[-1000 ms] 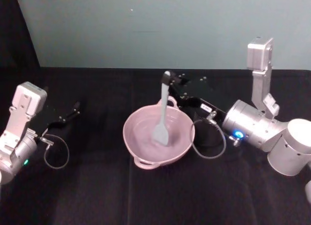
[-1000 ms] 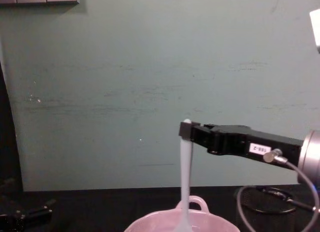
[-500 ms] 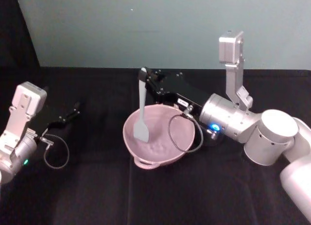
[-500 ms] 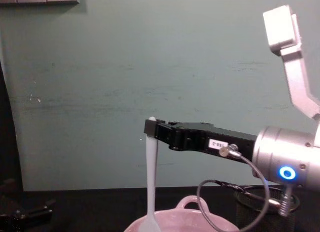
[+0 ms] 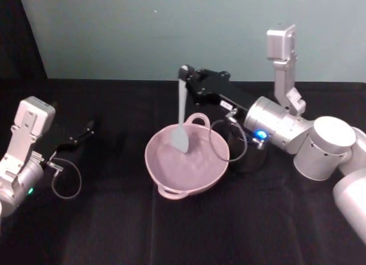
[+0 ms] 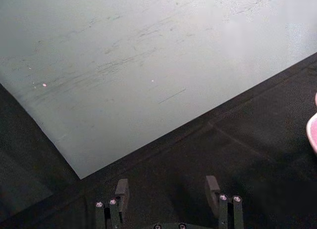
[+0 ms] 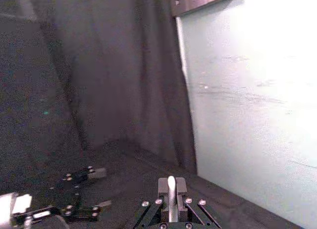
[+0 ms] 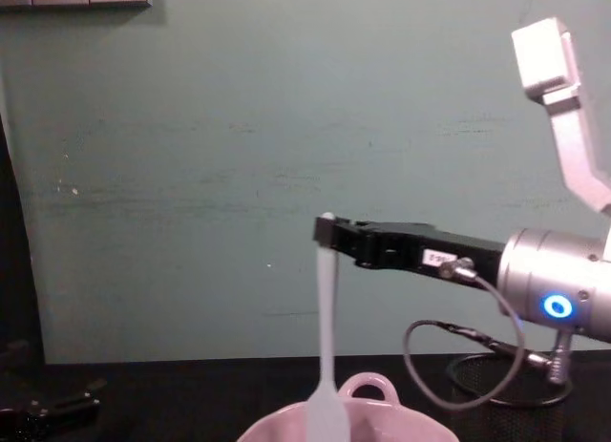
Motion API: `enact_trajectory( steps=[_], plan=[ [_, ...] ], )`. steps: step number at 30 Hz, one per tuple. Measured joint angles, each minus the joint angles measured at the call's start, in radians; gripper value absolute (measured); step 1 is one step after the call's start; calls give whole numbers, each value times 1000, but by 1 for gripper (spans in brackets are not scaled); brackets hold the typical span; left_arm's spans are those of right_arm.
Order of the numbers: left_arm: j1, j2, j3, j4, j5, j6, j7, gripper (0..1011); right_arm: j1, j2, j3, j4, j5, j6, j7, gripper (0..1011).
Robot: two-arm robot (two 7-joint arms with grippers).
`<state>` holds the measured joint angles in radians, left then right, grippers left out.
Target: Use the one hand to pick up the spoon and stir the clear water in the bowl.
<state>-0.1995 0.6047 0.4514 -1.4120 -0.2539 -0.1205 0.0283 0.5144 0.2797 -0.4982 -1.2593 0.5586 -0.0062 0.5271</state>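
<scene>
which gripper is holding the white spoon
The right black gripper, shut on the slim white plastic spoon hanging into the pale-pink ceramic bowl; the left gripper rests open.

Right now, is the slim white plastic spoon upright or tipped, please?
Upright: the slim white plastic spoon hangs roughly vertical from the right gripper, scoop down inside the pink ceramic bowl. Left gripper rests far left.
</scene>
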Motion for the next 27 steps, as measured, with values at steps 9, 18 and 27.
enact_trajectory(
  steps=[9,18,27],
  plan=[
    [0,0,0,0,0,0,0,1011,-43,49,53,-43,9,-2,-19,96],
    [0,0,0,0,0,0,0,1011,-123,101,76,-146,28,13,-22,96],
    [0,0,0,0,0,0,0,1011,-161,108,59,-195,39,19,-14,96]
  ],
)
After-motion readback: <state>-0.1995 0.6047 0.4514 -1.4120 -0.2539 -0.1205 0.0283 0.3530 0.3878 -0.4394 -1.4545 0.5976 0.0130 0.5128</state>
